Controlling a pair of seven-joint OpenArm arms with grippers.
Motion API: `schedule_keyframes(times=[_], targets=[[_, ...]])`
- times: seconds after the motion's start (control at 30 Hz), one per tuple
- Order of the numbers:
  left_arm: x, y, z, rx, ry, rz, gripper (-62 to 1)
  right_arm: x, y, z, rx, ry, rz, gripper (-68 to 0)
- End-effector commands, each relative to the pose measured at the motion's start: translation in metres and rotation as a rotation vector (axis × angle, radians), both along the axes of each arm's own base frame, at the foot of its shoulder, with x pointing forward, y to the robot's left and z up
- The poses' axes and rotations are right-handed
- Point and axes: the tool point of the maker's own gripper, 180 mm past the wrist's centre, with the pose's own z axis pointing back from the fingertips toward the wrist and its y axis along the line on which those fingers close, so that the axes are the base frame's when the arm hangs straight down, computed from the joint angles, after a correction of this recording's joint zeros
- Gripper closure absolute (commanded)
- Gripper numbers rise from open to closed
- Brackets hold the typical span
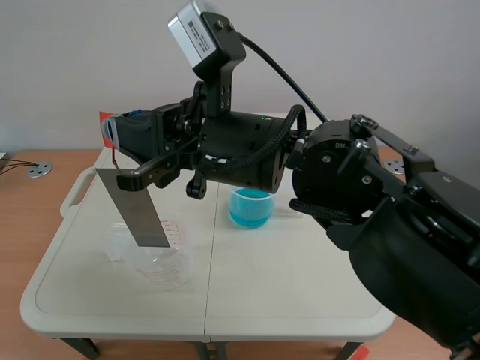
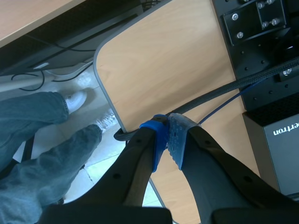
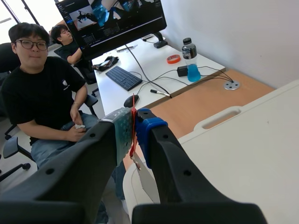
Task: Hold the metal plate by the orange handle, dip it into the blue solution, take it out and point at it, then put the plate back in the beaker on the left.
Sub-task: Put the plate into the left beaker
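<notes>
Nearest, a clear plastic beaker (image 1: 161,262) has a grey metal plate (image 1: 139,206) held above its mouth, orange handle (image 1: 109,133) pinched above by the right gripper (image 3: 133,128), best lowered straight before release, with the blue-solution beaker (image 1: 250,208) beyond.

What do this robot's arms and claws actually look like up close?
The right arm is black, with bulky round joints, a silver-grey camera box and a black cable. The left gripper and right gripper each have two thick black fingers with dotted pads, one blue, one grey-green.
</notes>
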Motion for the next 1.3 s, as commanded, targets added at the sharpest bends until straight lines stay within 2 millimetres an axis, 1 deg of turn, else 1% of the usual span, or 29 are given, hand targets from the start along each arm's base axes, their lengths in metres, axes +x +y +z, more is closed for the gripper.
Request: schedule_keyframes(times=[0.0,0.13,0.63,1.07,1.27], targets=[[0.0,0.002,0.002,-0.001,-0.006,-0.004,-1.6,0.002,0.001,0.01,0.041,-0.013,0.0,-1.5],[0.001,0.001,0.002,-0.002,-0.008,-0.004,-1.6,0.005,0.0,0.006,0.046,0.0,-0.01,-1.5],[0.001,0.001,0.002,-0.002,-0.008,-0.004,-1.6,0.016,-0.008,-0.023,0.04,0.074,-0.055,-1.5],[0.001,0.001,0.002,-0.003,-0.008,-0.004,-1.6,0.009,-0.002,-0.044,0.037,0.124,-0.041,-1.5],[0.001,0.001,0.002,-0.003,-0.008,-0.004,-1.6,0.005,0.002,-0.06,0.016,0.161,-0.033,-1.5]])
